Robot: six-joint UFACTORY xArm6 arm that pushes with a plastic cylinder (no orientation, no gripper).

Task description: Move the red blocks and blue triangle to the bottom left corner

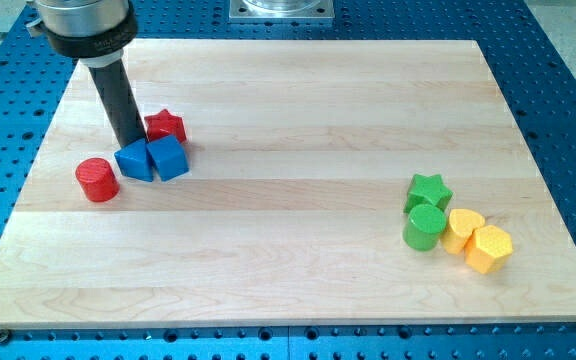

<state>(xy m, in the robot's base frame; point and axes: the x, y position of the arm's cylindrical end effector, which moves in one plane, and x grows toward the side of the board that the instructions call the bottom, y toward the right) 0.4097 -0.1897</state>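
Tip (131,143) sits touching blue triangle (135,161), beside red star (165,126); red cylinder (97,180) just left. No fingers, plain rod. Best to push from above-right, steering the cluster down-left without snagging blue cube (169,157).

Wooden counter (288,270) on a blue perforated base (568,90). My tip (131,146) stands at the view's upper left, touching or just beside the top edge of the blue triangle (135,161). Immediately to the tip's right sit the red star (165,126) and, below it, the blue cube (169,157), which touches the triangle. The red cylinder (97,180) lies to the tip's lower left, slightly apart. Well apart, far to the tip's lower right, cluster the green star (428,190), green cylinder (424,227), a yellow block (463,227) of unclear shape and a yellow hexagon (489,248).
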